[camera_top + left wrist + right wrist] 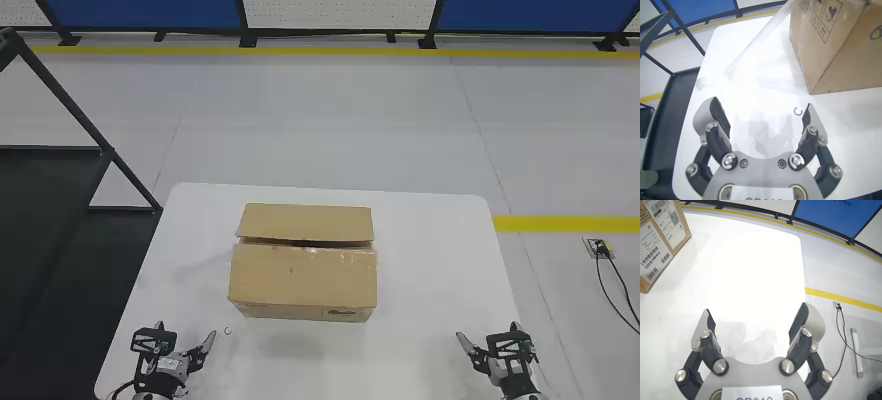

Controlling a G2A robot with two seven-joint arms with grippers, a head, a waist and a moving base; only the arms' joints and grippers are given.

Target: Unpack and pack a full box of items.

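1. Sitting mid-bench [440, 300], the box [305, 280] looks stiff and likely heavy; its far flap [305, 222], slightly raised, seems the edge to grip.
2. Left jaws gape empty, box near, a clip [798, 111] beside one.
3. Right jaws gape empty, box well apart.

Bright, even overhead light. Table [753, 272] blows out white in right wrist view. Top view: soft shadows off the box [305, 275] toward 6 and 9 o'clock. Faint overlapping shadows under left gripper [762, 106]. Wrist-view edges bow, fisheye.
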